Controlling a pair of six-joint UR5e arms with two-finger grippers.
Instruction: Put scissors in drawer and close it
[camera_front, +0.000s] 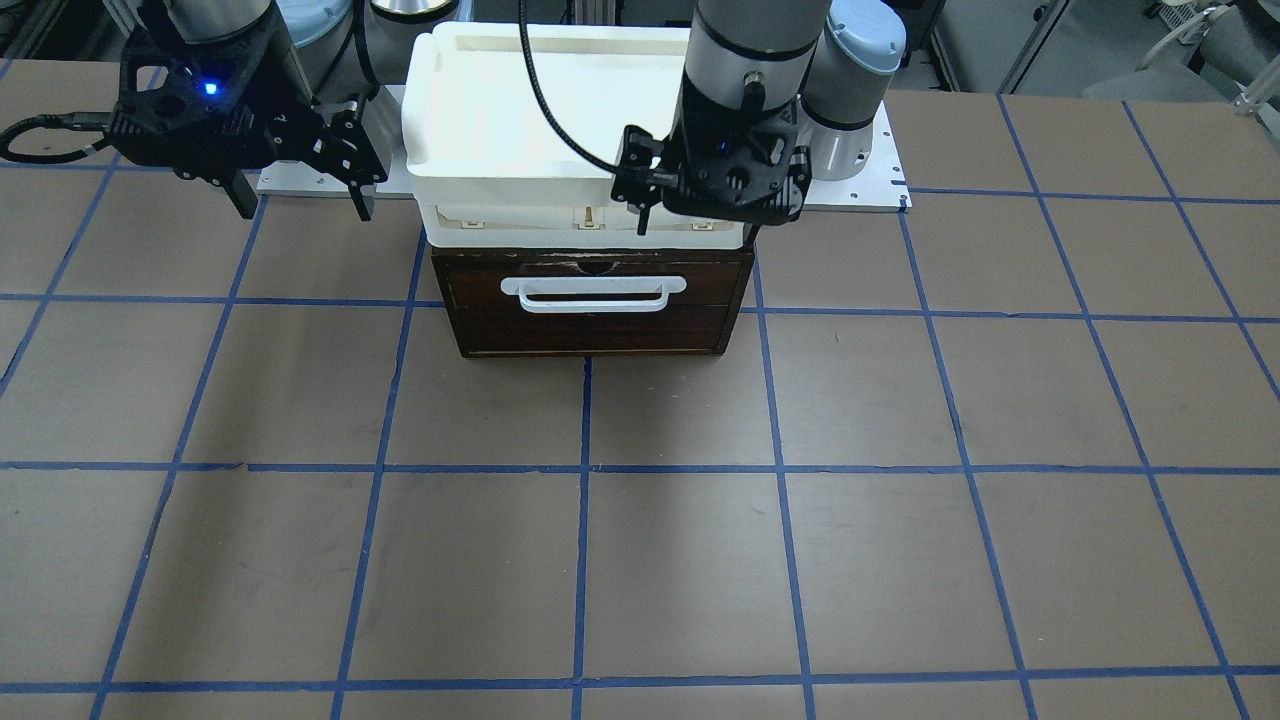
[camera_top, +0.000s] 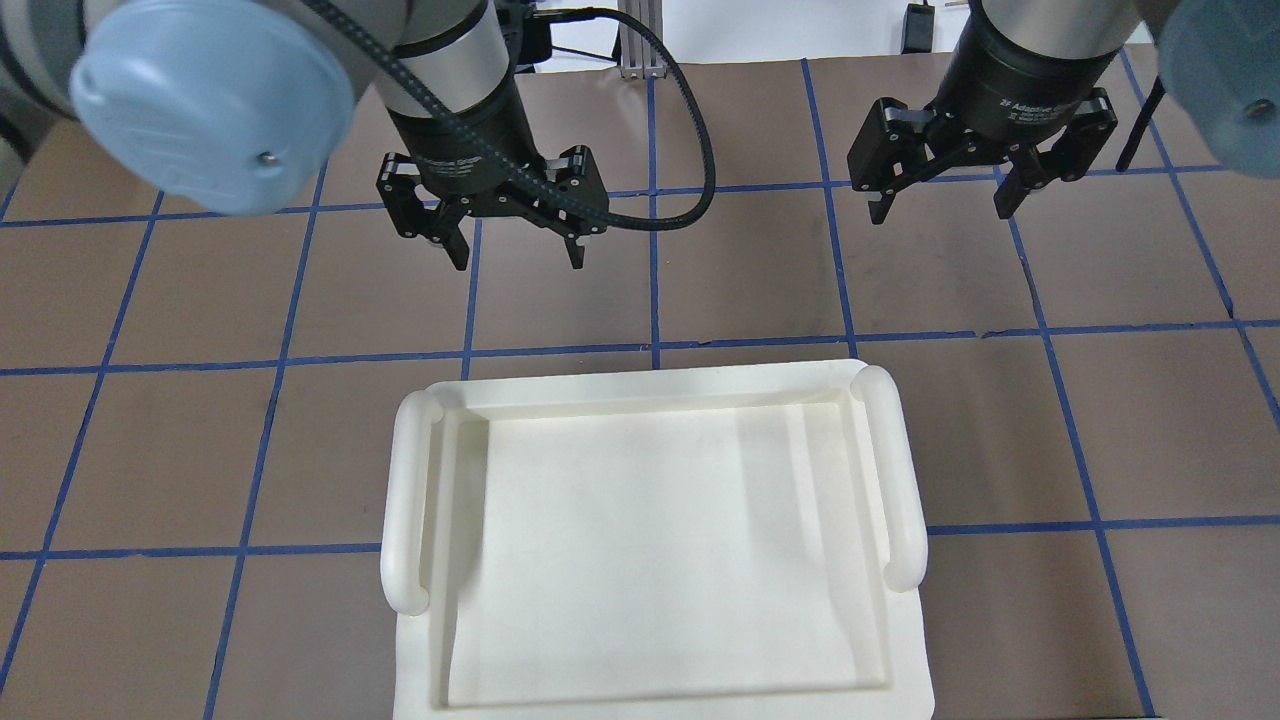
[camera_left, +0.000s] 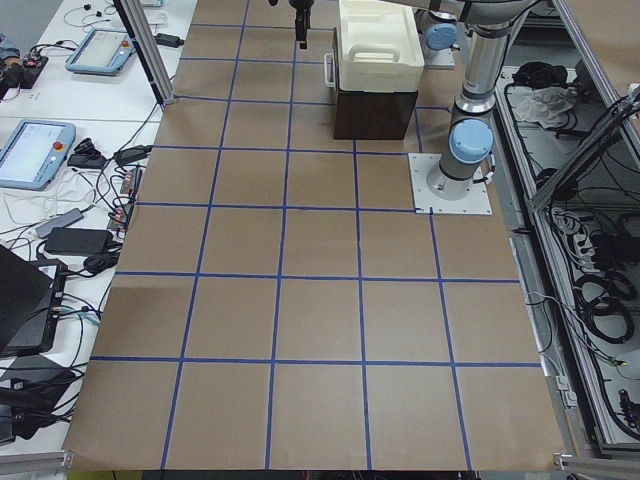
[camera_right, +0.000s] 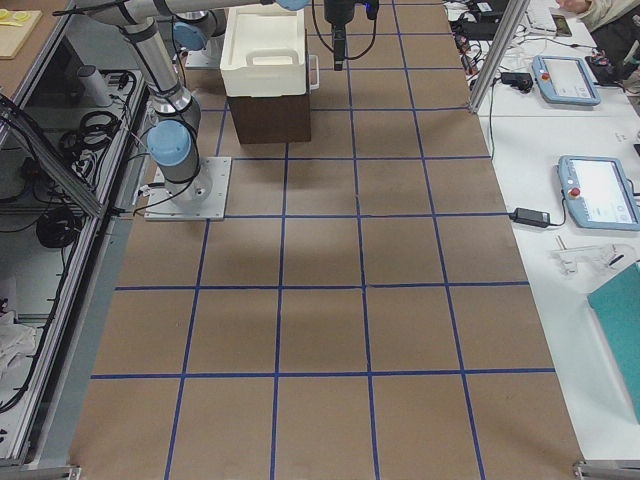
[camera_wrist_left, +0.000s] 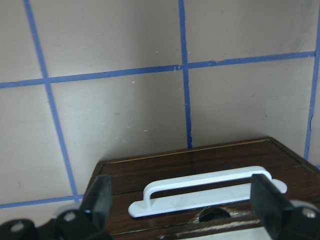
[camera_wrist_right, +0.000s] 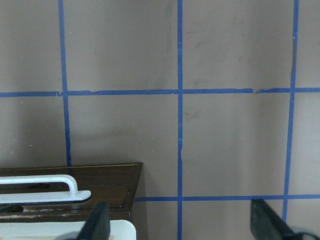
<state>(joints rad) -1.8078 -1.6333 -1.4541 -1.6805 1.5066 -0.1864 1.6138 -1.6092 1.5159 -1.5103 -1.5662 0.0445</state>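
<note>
- Scissors show in none of the 6 views, not on the table (camera_front: 700, 560) and not in either pincer, so I judge they lie inside the drawer (camera_front: 592, 335), though I cannot see in
- That drawer sits under the white tray (camera_top: 650, 385), its dark front looking flush with the box on both sides and the white bar handle (camera_front: 592, 292) free
- My reading is that only the check and the retreat are left: I would confirm in the left wrist view that no gap shows along the front's top edge, then raise the arm straight up so a finger does not catch the handle and drag the front out
- Left gripper (camera_top: 518, 255) hangs just over the front and handle, jaws spread wide, nothing between them, touching nothing
- Right gripper (camera_top: 940, 205) is off to the box's side over bare table, jaws likewise wide and empty
</note>
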